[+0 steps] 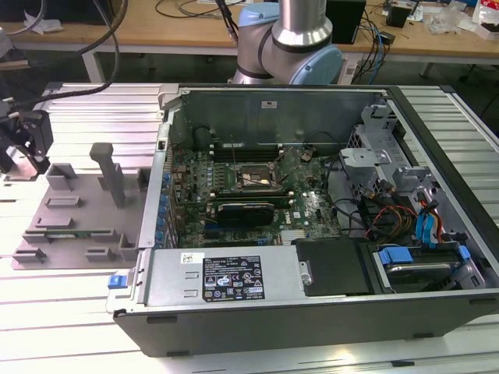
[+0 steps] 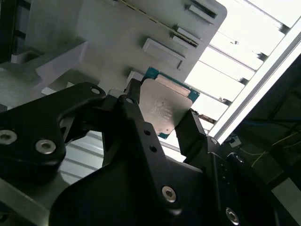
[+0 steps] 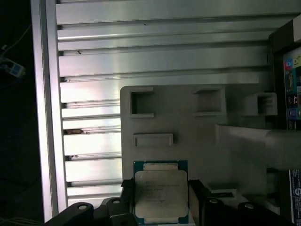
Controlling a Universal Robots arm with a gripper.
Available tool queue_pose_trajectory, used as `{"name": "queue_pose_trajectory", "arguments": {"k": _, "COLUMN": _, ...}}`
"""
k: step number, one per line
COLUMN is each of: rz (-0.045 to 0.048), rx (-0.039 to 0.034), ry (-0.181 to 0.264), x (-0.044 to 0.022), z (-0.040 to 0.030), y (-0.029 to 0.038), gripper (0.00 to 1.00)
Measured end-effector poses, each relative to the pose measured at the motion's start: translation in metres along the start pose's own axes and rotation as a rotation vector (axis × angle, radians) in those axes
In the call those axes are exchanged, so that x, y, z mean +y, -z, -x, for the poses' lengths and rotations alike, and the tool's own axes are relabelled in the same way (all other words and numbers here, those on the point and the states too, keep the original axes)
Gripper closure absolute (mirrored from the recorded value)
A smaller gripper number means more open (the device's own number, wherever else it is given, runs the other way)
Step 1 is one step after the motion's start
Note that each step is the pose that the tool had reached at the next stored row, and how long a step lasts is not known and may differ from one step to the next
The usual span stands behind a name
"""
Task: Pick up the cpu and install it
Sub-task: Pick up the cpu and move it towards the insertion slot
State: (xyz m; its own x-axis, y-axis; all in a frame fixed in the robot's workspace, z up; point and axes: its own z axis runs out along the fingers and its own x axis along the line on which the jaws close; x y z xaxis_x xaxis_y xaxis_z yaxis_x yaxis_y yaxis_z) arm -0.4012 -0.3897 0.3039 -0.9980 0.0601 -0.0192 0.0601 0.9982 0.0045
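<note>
The cpu (image 2: 164, 106), a flat square chip with a silver top plate and a teal rim, sits between the black fingers of my gripper (image 2: 162, 120), which is shut on it. In the first wrist view the cpu (image 3: 161, 192) is flanked by both fingers of the gripper (image 3: 161, 200) and hangs over the edge of the grey fixture plate (image 3: 188, 127). In the exterior view the gripper (image 1: 23, 156) is at the far left, above the far corner of the grey fixture plate (image 1: 78, 210). The dark square socket (image 1: 256, 178) lies open on the motherboard inside the computer case.
The open computer case (image 1: 312, 296) fills the exterior view's middle and right, with a long black card (image 1: 245, 210), cables and drive bays (image 1: 413, 257) inside. Upright grey posts (image 1: 105, 167) rise from the fixture plate. The arm's base (image 1: 288, 47) stands behind the case. Ribbed aluminium table (image 3: 141, 52) lies underneath.
</note>
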Motion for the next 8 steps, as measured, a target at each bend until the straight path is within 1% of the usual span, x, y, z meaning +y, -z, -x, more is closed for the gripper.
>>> {"name": "queue_pose_trajectory", "arguments": {"k": 6, "rz": 0.0000, "rx": 0.0000, "ry": 0.000, "x": 0.0001, "z": 0.0003, "y": 0.0178, "gripper": 0.45}}
{"name": "queue_pose_trajectory", "arguments": {"k": 8, "rz": 0.0000, "rx": 0.0000, "ry": 0.000, "x": 0.0001, "z": 0.0004, "y": 0.0207, "gripper": 0.45}}
